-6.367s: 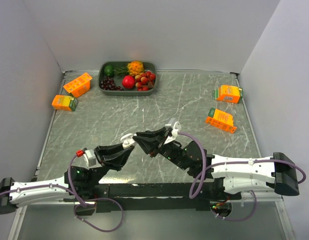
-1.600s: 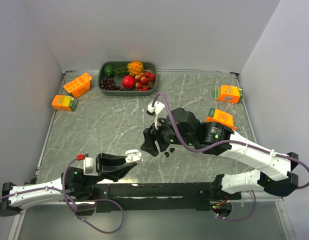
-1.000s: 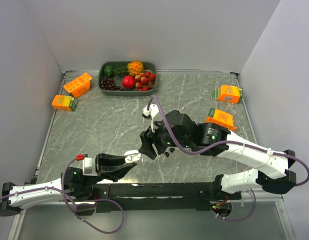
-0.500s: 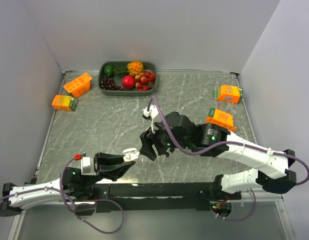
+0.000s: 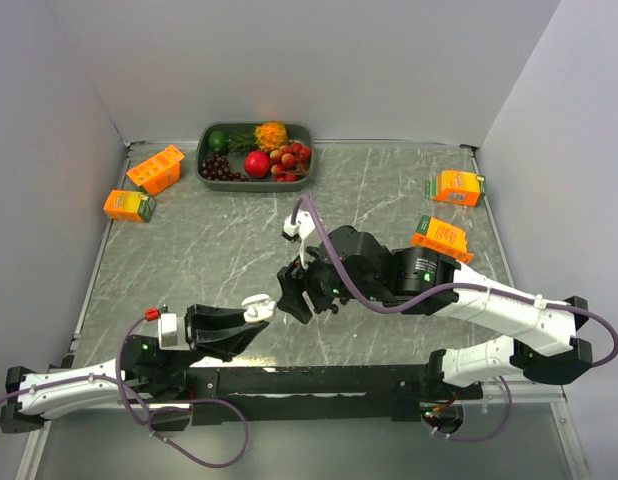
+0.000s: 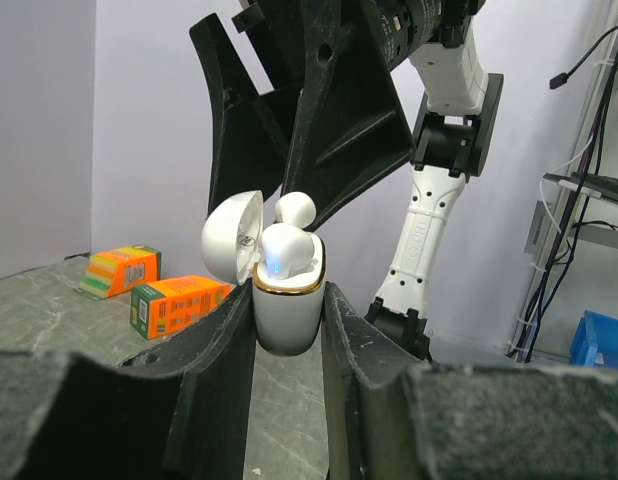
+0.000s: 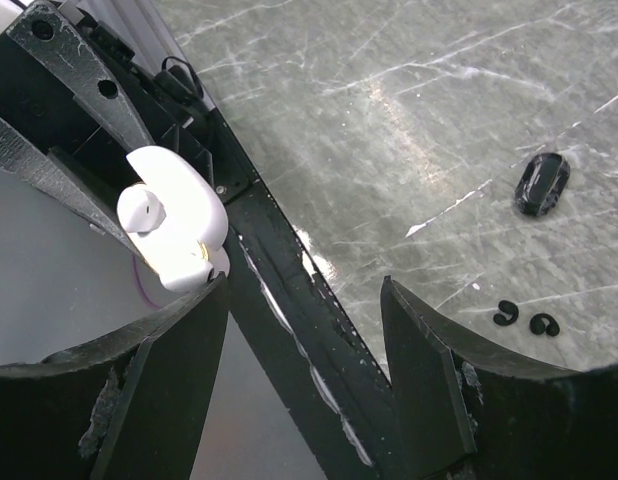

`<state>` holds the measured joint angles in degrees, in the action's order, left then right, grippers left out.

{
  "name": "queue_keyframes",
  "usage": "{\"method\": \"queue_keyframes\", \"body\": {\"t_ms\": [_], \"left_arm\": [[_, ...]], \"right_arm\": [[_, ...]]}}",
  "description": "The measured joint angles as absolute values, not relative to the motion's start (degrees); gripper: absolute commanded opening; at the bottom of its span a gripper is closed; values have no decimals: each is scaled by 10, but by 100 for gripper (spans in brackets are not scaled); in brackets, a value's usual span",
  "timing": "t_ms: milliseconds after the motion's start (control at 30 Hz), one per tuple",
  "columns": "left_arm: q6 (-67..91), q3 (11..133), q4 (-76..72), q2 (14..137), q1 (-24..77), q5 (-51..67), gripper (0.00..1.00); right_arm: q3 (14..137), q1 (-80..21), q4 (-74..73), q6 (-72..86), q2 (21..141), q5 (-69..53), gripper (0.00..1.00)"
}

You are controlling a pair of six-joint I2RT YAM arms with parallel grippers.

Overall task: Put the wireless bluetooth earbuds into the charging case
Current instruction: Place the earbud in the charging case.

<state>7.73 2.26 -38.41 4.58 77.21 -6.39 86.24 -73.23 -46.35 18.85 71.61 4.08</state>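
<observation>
Holding the charging case (image 6: 286, 310) off the desk (image 7: 389, 100), my left fingers (image 6: 219, 350) pinch its white body; its lid (image 6: 232, 232) is open, two white earbuds (image 6: 287, 250) seated inside. My right fingers (image 7: 179, 360) are spread just above it. Two black earbuds lie on the desk.

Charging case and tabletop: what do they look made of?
Charging case: likely glossy white moulded plastic; smooth shell with highlights, plus a thin metallic-looking gold band at the rim. Tabletop: grey marble-look surface with white veins, slightly shiny; real stone or laminate, cannot tell.
</observation>
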Motion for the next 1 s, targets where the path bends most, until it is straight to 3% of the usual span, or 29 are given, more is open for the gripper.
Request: {"method": "queue_keyframes", "body": {"t_ms": [1000], "left_arm": [[77,23,-366,48,772,-74,1]], "right_arm": [[897,-754,-473,189,717,76,72]]}}
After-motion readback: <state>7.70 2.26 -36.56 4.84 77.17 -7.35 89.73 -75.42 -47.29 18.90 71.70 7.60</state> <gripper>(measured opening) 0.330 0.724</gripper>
